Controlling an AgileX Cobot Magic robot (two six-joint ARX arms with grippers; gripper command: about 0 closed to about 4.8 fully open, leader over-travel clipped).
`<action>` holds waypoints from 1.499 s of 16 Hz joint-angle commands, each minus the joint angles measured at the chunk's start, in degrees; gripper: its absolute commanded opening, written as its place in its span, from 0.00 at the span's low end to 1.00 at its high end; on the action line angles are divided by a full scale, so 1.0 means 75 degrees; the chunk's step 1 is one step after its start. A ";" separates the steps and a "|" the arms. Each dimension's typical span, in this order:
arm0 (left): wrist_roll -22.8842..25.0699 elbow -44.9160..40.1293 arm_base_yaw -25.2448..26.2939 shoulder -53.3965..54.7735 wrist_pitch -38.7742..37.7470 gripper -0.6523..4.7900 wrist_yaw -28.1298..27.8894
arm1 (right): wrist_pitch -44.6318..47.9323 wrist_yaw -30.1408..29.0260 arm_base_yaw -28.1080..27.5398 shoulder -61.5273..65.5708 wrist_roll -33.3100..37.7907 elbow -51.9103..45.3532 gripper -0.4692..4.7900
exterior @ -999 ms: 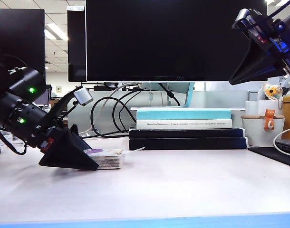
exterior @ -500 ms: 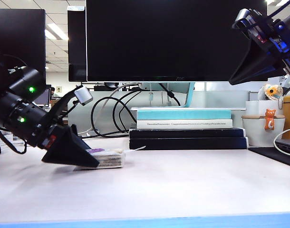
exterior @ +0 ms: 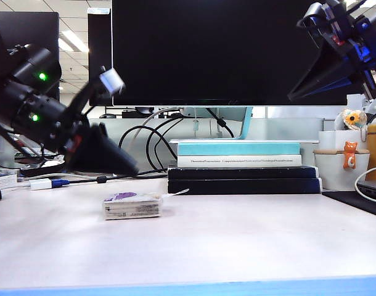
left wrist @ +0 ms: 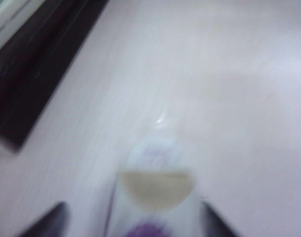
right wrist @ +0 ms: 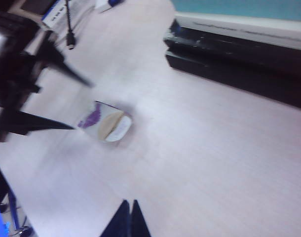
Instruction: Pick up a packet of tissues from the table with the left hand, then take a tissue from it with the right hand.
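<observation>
whitish packet of tissues (exterior: 132, 206) flat on table (exterior: 237, 240), purple patch up; left hand (exterior: 111, 156) spread above it, empty; right hand (right wrist: 127, 217) closed, high.

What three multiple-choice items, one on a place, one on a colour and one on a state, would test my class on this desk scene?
1. Where is the packet of tissues?
A. flat on the table
B. on the stack of books
C. in the left gripper

2. What colour is the patch on the packet's top?
A. green
B. purple
C. orange

3. How is the right gripper?
A. shut on a tissue
B. wide open
C. shut, holding nothing

Answers:
1 A: it lies alone on the table, the left gripper raised above it.
2 B: the purple shows in the exterior view.
3 C: high at upper right, its fingertips meet with nothing between.
</observation>
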 commanded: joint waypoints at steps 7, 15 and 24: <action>0.0242 -0.0006 0.0023 0.0408 -0.0254 1.00 -0.0361 | -0.0032 -0.0347 0.0009 -0.0026 0.0070 0.0032 0.07; 0.0239 -0.0006 0.0023 0.0723 -0.0254 0.98 -0.0294 | -0.0038 -0.0344 0.0009 -0.0026 0.0067 0.0032 0.07; -0.0076 -0.0009 0.0020 0.0883 -0.0184 0.61 0.0286 | -0.0044 -0.0347 0.0009 -0.0026 0.0070 0.0032 0.07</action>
